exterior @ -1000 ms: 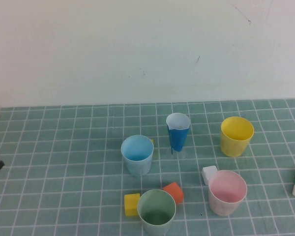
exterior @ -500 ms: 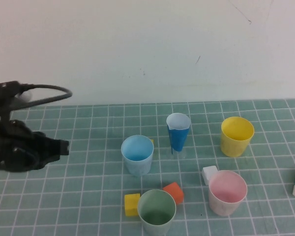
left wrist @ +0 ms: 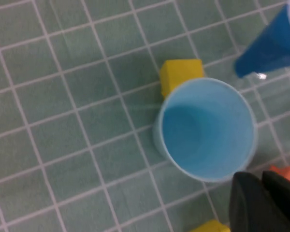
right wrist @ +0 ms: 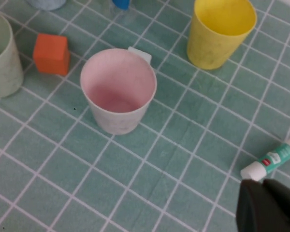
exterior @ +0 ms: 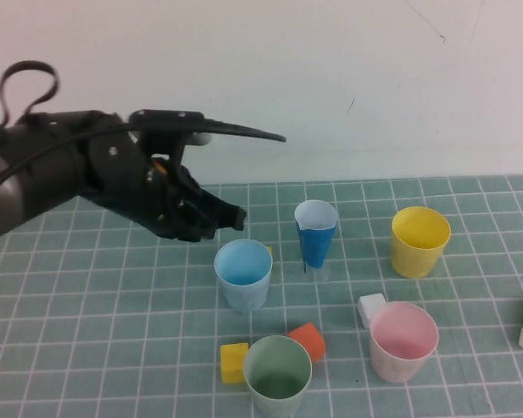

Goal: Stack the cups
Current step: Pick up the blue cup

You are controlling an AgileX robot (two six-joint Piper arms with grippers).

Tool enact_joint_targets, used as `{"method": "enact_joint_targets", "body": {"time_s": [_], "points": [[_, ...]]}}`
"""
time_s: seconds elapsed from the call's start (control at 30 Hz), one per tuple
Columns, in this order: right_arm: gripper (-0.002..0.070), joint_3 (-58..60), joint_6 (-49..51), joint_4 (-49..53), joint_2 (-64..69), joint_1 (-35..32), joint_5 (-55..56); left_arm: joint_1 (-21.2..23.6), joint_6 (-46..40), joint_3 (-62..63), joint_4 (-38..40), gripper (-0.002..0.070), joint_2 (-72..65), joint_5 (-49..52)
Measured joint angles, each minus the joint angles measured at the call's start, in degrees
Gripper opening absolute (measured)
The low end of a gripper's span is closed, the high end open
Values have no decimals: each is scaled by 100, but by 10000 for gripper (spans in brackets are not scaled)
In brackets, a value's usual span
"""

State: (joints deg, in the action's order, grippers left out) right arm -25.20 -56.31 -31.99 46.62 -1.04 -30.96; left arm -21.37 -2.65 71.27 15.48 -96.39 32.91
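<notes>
The left gripper (exterior: 231,218), fingers pressed together, was held just above the short light blue plastic cup (exterior: 243,274), which could be knocked over; the right gripper (right wrist: 267,205), also pressed together, was moving.

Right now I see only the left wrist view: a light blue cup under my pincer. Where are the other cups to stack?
Observer: The green cup stands in front of the blue cup, nearer the robot.
Operator: And the pink and the yellow?
Observer: Both are on the right. The pink cup is near the front and the yellow cup is farther back.
Operator: Where are the two pincers?
Observer: The left pincer hangs shut, just left of the blue cup and above it. The right pincer is out of the high view. It is shut, over the tiles by a glue stick.
</notes>
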Motion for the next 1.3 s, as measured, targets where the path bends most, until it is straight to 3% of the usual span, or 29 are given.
{"method": "enact_joint_targets", "body": {"time_s": [0.13,0.33,0.43,0.57,0.77,1.13,1.3], "points": [[-2,0,-619,-673,296,0,0,-132,718,701,-684,101,-674,348],[-2,0,-1374,-1343,601,0,34,-132,944,1375,-1107,488,-1574,491],[-3,0,-1483,-1398,675,0,57,-132,942,1521,-1166,541,-1902,269],[-3,0,-1525,-1462,688,0,84,-132,970,1615,-1181,505,-2252,-144],[-3,0,-1536,-1481,696,0,70,-132,1169,1615,-1181,342,-2531,-316],[-3,-3,-1591,-1621,696,0,-24,-132,1027,1624,-1230,44,-2588,419],[-3,-13,-1605,-1678,696,0,-24,-132,843,1796,-1244,10,-2399,680]]}}
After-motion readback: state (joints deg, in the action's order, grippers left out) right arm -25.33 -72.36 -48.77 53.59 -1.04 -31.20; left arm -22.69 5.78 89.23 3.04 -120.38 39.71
